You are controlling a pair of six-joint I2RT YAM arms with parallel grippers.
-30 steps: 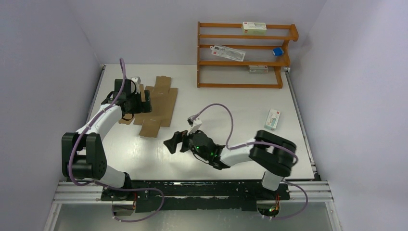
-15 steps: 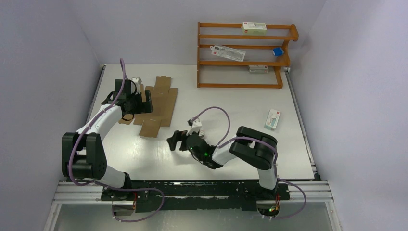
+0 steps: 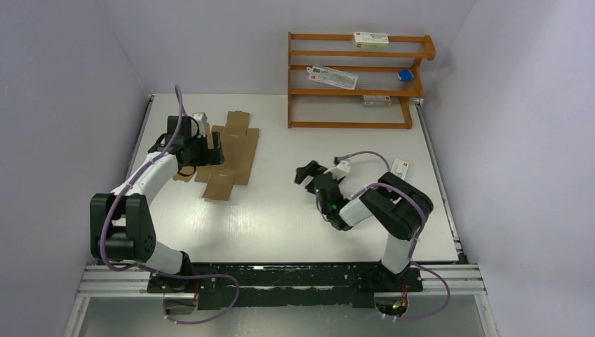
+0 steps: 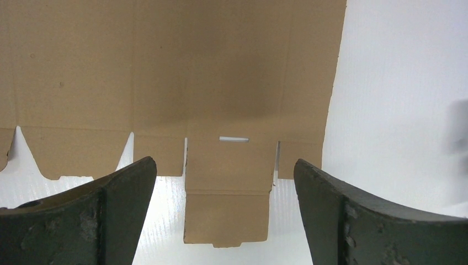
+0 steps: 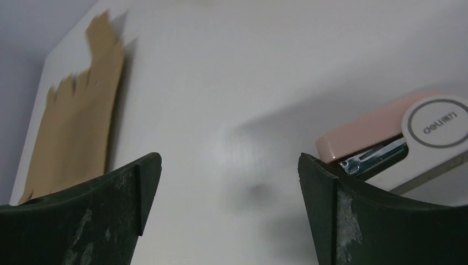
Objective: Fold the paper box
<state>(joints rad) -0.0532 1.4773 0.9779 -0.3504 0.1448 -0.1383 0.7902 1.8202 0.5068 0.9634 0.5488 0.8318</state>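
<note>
The flat brown die-cut cardboard paper box (image 3: 235, 151) lies unfolded at the far left of the white bench (image 3: 281, 225). The left gripper (image 3: 215, 149) is poised over its flapped left edge, jaws wide and empty. The right gripper (image 3: 304, 173), equally wide and empty, is well apart to its right.

Top cam's looking down on the whole desk (image 3: 281, 239) from above its near edge. Left wrist cam's hovering close over the box (image 3: 238, 151), right one's peering low across at it from farther off.
</note>
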